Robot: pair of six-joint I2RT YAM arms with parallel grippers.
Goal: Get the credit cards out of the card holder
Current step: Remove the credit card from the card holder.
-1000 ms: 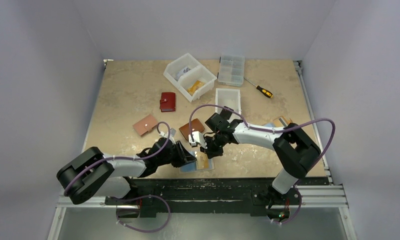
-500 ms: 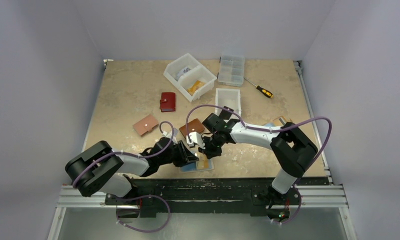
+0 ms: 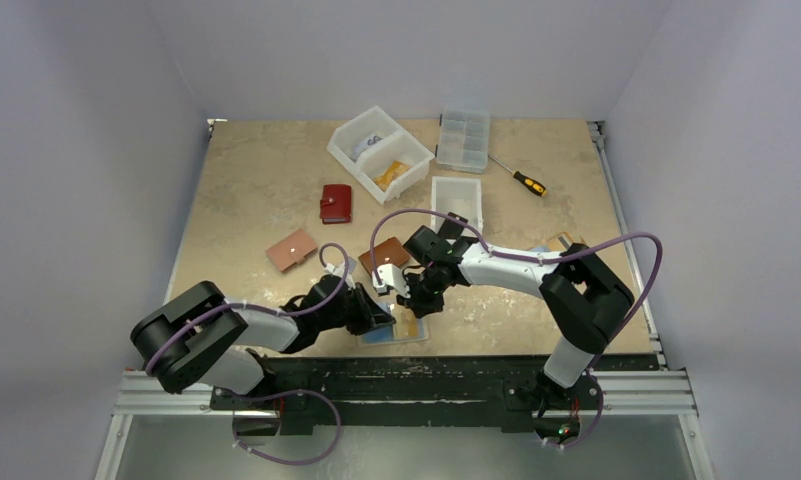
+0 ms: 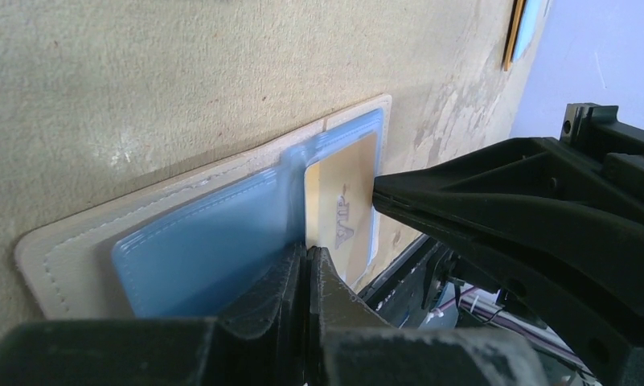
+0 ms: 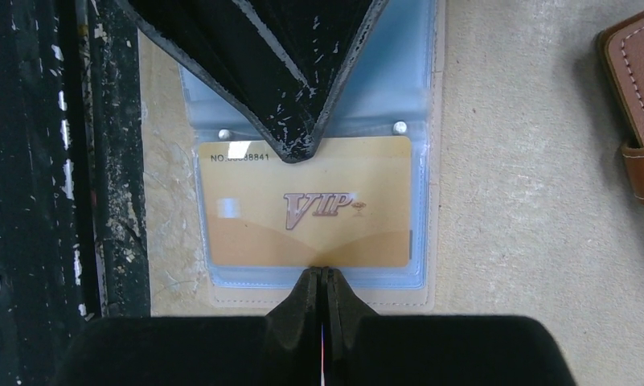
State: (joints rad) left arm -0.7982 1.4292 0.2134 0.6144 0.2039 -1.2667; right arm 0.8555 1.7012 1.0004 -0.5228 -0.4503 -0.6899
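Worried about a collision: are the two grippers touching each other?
Apart. Right wrist view: the gold card shows between the left gripper and right gripper.

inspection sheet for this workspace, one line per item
surface: beige speckled tabletop, scuffed at near edge
job's things: open cream card holder with blue plastic sleeves at near edge; gold VIP credit card in a sleeve
clutter: red wallet, tan wallet, brown wallet, white divided bin, clear compartment box, yellow-handled screwdriver
grippers: left gripper and right gripper shut, tips at opposite long edges of the card
cables: purple cables arch over both arms
surroundings: white walls; black frame rail in front
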